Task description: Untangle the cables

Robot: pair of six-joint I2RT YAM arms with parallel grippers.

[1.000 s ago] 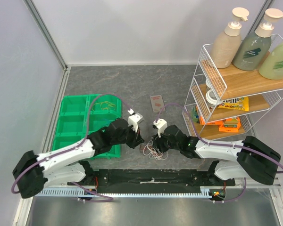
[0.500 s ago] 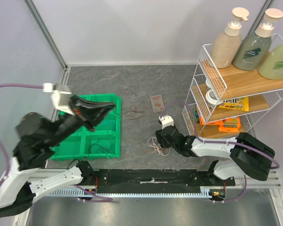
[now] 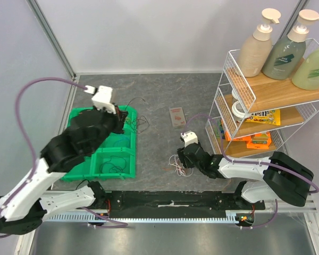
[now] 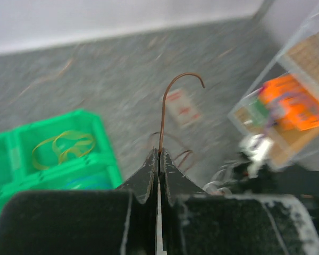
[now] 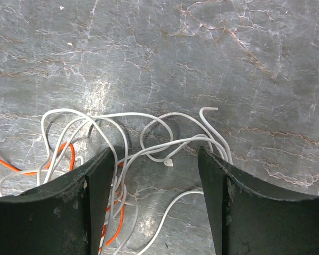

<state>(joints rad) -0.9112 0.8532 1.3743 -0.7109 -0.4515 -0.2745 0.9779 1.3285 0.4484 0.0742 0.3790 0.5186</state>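
The left tool [image 4: 159,155], pinching a brown cable [image 4: 162,111], could let it slip — and the right tool [image 5: 153,159], spread over the white-and-orange tangle [image 5: 122,139] at the desk's [image 5: 255,53] 6 o'clock, may grab several strands.

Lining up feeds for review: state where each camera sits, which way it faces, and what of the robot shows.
Top external: above and behind the robot, looking down at the table; both arms show, left gripper high beside the green bin, right gripper low at the tangle.
Left wrist: on the high arm, facing forward and down; its shut fingers pinch a brown cable.
Right wrist: just above the table, facing down; open fingers straddle white cables and an orange cable.
Shared: top and left wrist both show the green bin and brown cable.
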